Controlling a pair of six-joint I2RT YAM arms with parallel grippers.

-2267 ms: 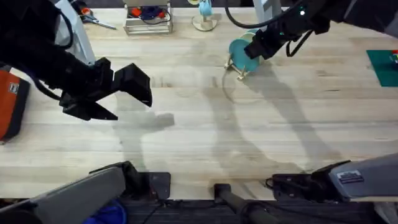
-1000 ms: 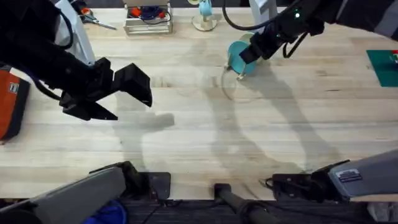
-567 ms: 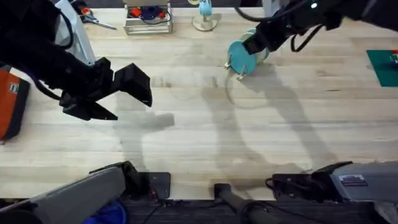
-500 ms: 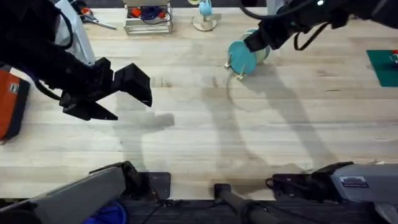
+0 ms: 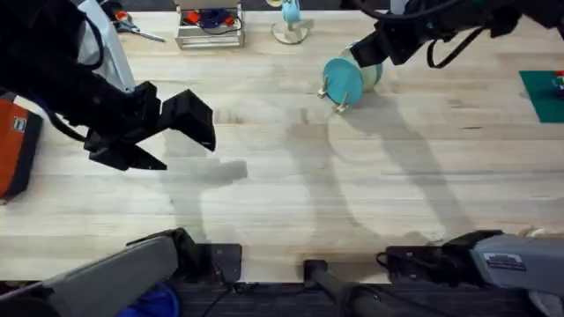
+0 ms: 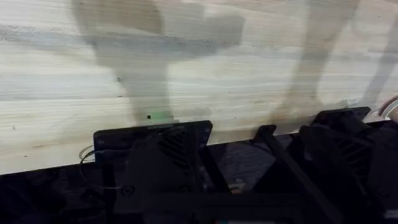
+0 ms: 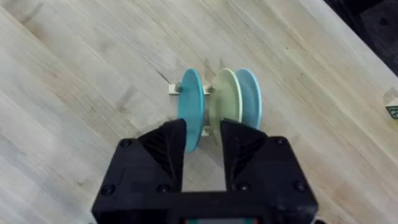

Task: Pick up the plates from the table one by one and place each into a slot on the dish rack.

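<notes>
We see the rack [image 7: 186,91] standing on the table [image 5: 370,185] toward the far side, a little right of the middle in the overhead view. It holds three plates, each upright on edge in its own slot and side by side: a turquoise plate [image 7: 191,106] at one end, a cream plate [image 7: 225,99] in the middle, and a light-blue plate [image 7: 250,96] at the other end. In the overhead view the turquoise plate [image 5: 341,79] faces us, with the other two tucked behind it.

Our right gripper [image 7: 203,144] hangs above the rack with its black fingers [image 7: 166,149] parted by a narrow gap and nothing between them; in its wrist view the turquoise plate's edge lines up with that gap, farther off. From overhead the right gripper [image 5: 372,51] sits just beyond the plates, near the table's far edge.

Our left gripper [image 5: 181,123] hovers over the left part of the table, well apart from the rack. Its fingers are spread wide and hold nothing. Its wrist camera looks at bare planks and the dark gear at the table's near edge.
</notes>
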